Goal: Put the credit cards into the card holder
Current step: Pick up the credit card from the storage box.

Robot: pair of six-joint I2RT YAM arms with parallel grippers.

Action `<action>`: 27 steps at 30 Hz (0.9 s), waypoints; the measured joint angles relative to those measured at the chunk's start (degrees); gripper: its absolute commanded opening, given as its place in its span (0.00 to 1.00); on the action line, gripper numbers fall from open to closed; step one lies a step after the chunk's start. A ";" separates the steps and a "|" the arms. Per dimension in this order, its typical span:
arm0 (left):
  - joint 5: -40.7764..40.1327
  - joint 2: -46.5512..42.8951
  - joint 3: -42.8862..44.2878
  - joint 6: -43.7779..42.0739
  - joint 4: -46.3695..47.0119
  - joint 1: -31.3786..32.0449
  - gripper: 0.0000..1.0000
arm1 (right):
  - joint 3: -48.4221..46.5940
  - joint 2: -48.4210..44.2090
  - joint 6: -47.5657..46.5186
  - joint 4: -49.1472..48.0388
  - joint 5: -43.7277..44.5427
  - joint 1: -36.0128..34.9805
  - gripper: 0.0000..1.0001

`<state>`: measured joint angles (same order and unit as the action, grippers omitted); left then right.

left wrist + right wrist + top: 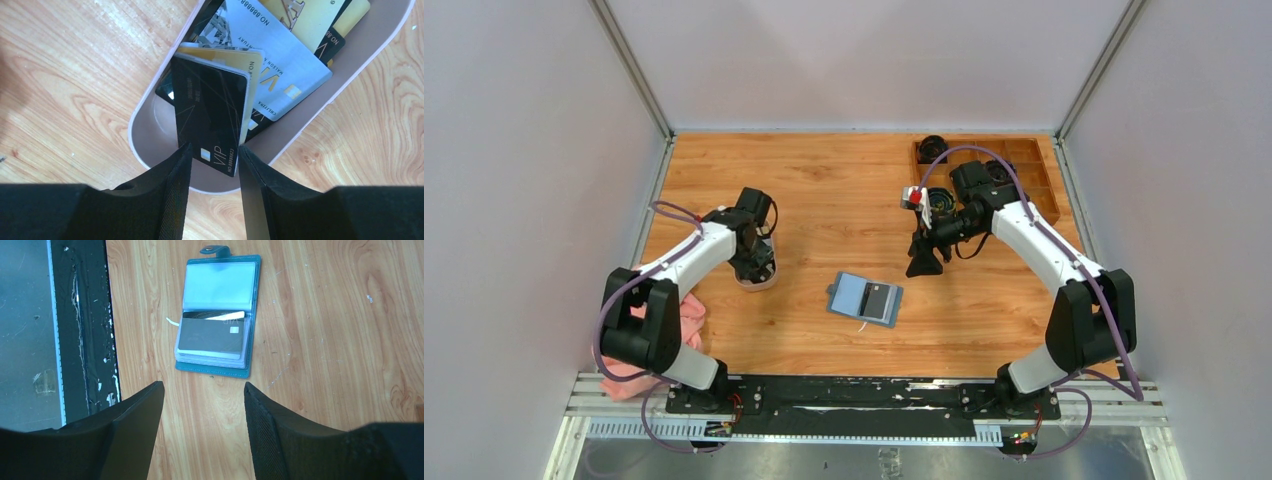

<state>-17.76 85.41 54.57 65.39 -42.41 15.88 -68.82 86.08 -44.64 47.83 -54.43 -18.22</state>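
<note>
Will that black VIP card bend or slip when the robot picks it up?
The black VIP card looks thin, flat and straight-edged, so it is probably stiff with slight flex, and light. Its glossy face may slip in the left gripper. Propped tilted against other cards in the dish, it could topple if nudged.

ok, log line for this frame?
left gripper: open, black card beyond fingertips, in dish | right gripper: open, empty | wallet: lying open, dark card in pocket
</note>
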 measured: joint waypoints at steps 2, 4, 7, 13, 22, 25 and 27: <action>0.07 -0.79 -0.79 0.00 0.00 0.00 0.40 | 0.00 0.02 -0.02 0.00 0.00 0.00 0.64; 0.15 -1.22 -1.49 -0.02 -0.04 0.00 0.38 | 0.00 0.02 -0.02 0.00 0.00 0.00 0.64; 0.13 -1.81 -2.73 -0.09 -0.24 0.00 0.33 | 0.00 0.02 -0.04 0.02 0.00 0.00 0.64; -0.59 -2.95 -4.17 -0.81 -0.68 -0.02 0.31 | 0.00 0.02 -0.04 0.04 0.00 0.00 0.64; -1.68 -1.99 -2.27 -15.37 0.83 -0.07 0.60 | 0.00 0.02 -0.24 0.11 -0.02 0.02 0.64; 1.42 -2.01 -2.01 -24.35 4.70 -0.07 0.73 | 0.00 0.02 -0.31 0.20 -0.02 0.02 0.64; 2.99 -2.27 -2.08 -29.00 6.99 -0.07 0.80 | 0.00 0.02 -0.37 0.20 -0.02 0.02 0.64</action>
<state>-14.76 83.13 52.49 36.38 -35.42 15.81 -68.82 86.11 -45.01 48.03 -54.46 -18.20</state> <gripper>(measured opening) 0.712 0.637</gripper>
